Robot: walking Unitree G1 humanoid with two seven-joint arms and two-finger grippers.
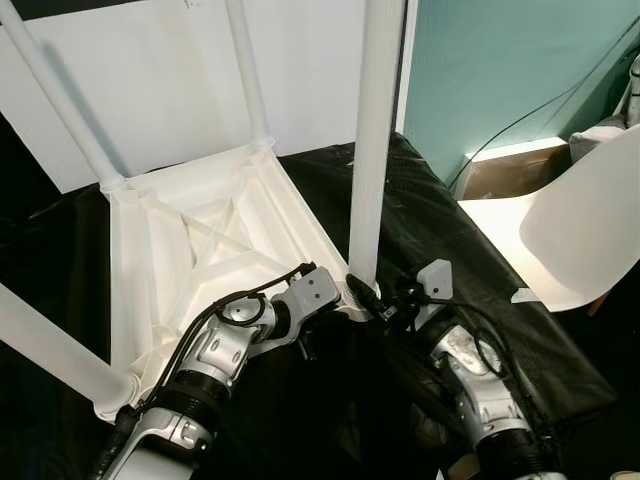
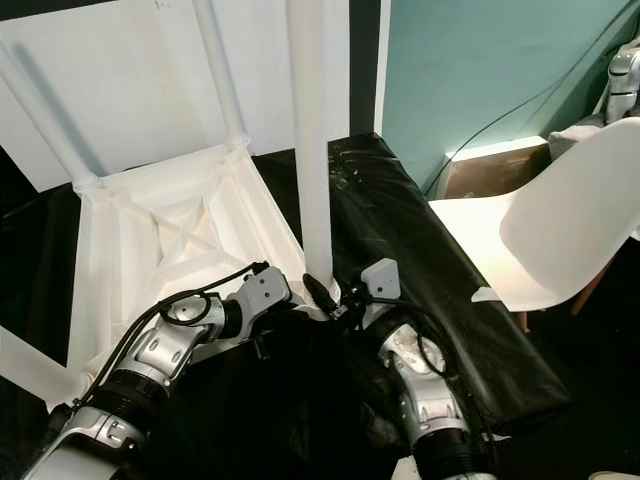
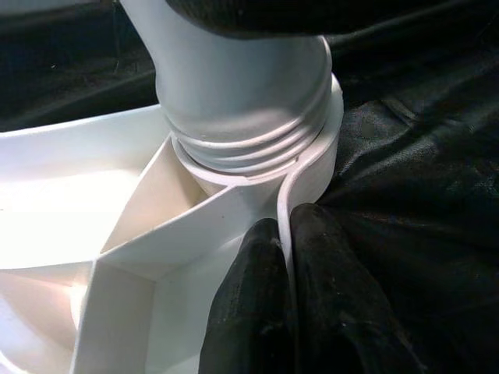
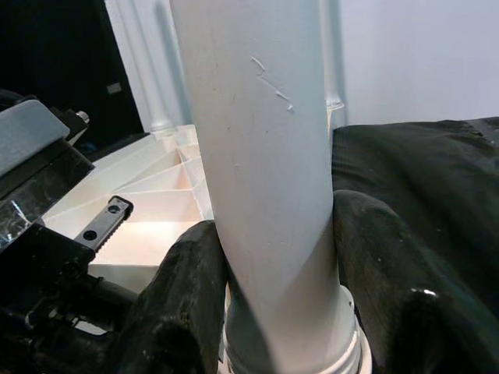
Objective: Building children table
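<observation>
An upturned white ribbed plastic table top (image 1: 200,250) lies on black sheeting (image 1: 440,230). The right gripper (image 4: 273,312) clamps a smooth white tubular leg (image 1: 375,140) standing at its near right corner. The left gripper (image 3: 284,312) pinches the thin corner rim there, beside the leg's threaded socket (image 3: 249,148).

We count one upturned table (image 1: 190,250), four legs on it, two claws at the nearest leg (image 1: 372,150), and one chair (image 1: 570,235) right of them.
</observation>
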